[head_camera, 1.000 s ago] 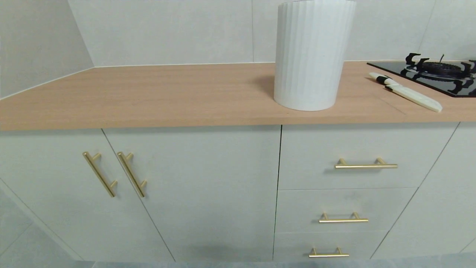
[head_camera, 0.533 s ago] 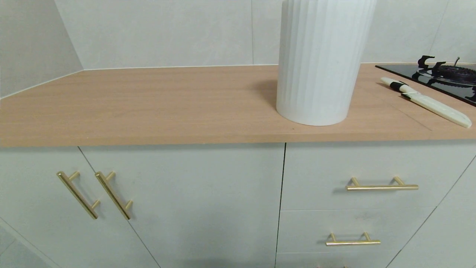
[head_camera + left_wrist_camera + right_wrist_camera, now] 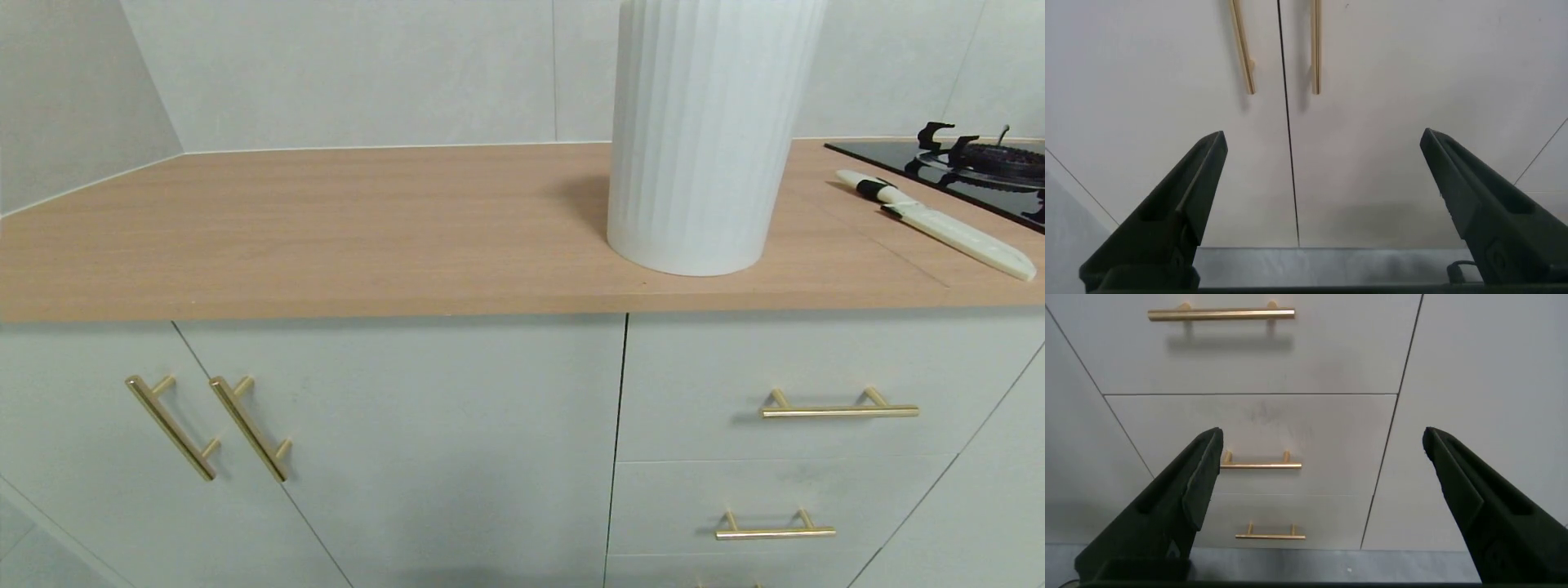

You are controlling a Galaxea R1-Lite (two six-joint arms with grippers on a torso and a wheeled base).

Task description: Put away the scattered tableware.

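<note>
- The knife (image 3: 935,222), cream-bladed with a black band on its cream handle, lies flat on the wooden desk (image 3: 326,229) at 3 o'clock from the white ribbed container (image 3: 706,139), near it but apart. Its tip points toward 4 o'clock.
- The container stands upright near the desk's front edge, its top cut off by the head view.
- A black hob (image 3: 971,167) sits at 1 o'clock from the knife, just beside the knife's handle end.
- The left gripper (image 3: 1321,137) is released, its two dark fingers spread wide with nothing between them. It faces the two cabinet doors (image 3: 1372,163) under the desk, whose gold handles (image 3: 1242,49) flank the seam.
- The right gripper (image 3: 1321,434) is likewise released and empty. It faces the stack of drawers (image 3: 1266,425) below the container, each with a horizontal gold bar handle.
</note>
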